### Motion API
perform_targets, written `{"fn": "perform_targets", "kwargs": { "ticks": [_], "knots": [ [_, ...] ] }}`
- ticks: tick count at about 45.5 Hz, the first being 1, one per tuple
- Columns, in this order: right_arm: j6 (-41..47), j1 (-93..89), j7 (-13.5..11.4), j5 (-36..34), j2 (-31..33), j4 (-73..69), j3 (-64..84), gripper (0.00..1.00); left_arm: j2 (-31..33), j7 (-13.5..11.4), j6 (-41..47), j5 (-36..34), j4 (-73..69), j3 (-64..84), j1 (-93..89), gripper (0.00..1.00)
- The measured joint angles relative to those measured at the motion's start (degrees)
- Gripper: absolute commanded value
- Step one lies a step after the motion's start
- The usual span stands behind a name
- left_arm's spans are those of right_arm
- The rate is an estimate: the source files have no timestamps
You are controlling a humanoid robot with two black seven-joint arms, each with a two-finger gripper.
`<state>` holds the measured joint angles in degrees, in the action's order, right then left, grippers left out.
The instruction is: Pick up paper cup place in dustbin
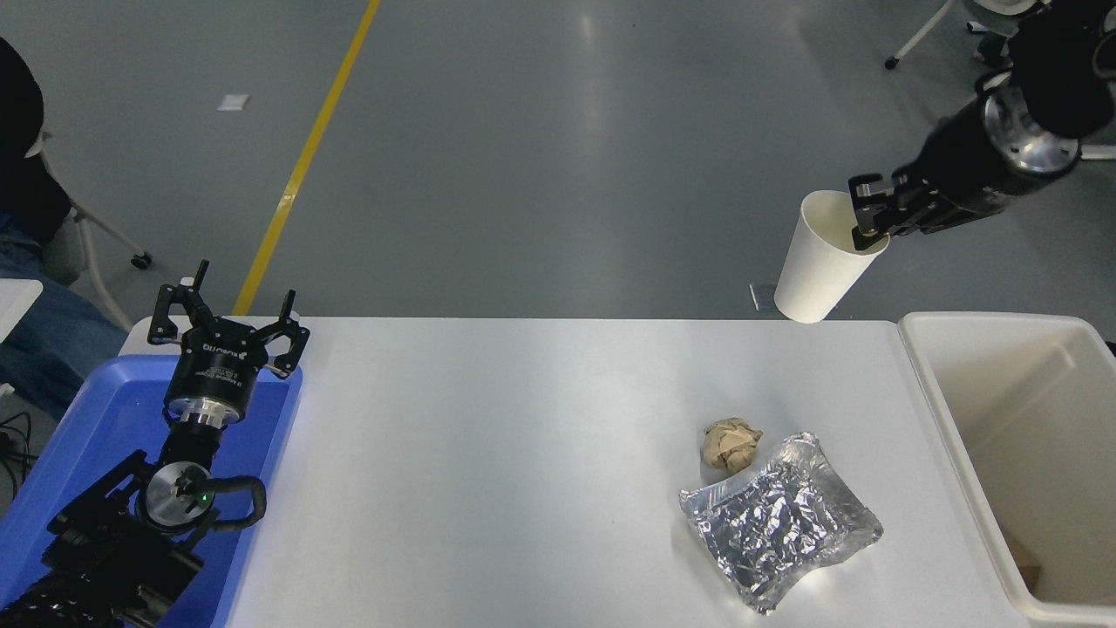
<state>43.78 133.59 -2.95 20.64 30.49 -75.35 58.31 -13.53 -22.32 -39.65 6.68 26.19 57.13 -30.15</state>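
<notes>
My right gripper (865, 222) is shut on the rim of the white paper cup (818, 262) and holds it high in the air, above the table's far right edge. The cup hangs tilted, mouth up and to the right. The cream-white dustbin (950, 406) stands at the table's right end, below and to the right of the cup. My left gripper (227, 314) is open and parked at the lower left, over the blue tray.
A crumpled brown paper ball (731, 441) and a silver foil pouch (778, 519) lie on the table left of the dustbin. A blue tray (105, 427) is at the left end. A person sits at the far left edge. Office chairs stand at the top right.
</notes>
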Motion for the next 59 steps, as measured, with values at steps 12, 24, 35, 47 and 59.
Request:
{"fn": "perform_targets", "kwargs": {
  "ticks": [12, 24, 35, 47, 59],
  "knots": [
    [0.88, 3.22, 0.18, -0.4, -0.35, -1.25, 2.22, 0.0, 0.0, 0.0, 0.0, -0.01, 0.0, 0.01, 0.0, 1.0],
    [1.14, 0.6, 0.55, 6.69, 5.64, 2.99, 5.63, 0.0, 0.0, -0.08, 0.07, 0.02, -0.01, 0.02, 0.05, 1.0],
    [-0.17, -15.14, 4.5, 14.09, 16.86, 19.37, 1.63, 0.0, 0.01, -0.09, 0.11, -0.01, 0.01, 0.02, 0.02, 1.0],
    [-10.04, -44.02, 7.97, 15.98, 20.01, 38.75, -13.03, 0.0, 0.01, -0.09, 0.1, 0.01, 0.01, 0.02, 0.0, 1.0],
    [-19.21, -69.53, 8.15, 12.88, 15.15, 51.5, -30.56, 0.0, 0.0, -0.09, 0.09, 0.04, 0.0, 0.04, 0.01, 1.0]
  ]
}}
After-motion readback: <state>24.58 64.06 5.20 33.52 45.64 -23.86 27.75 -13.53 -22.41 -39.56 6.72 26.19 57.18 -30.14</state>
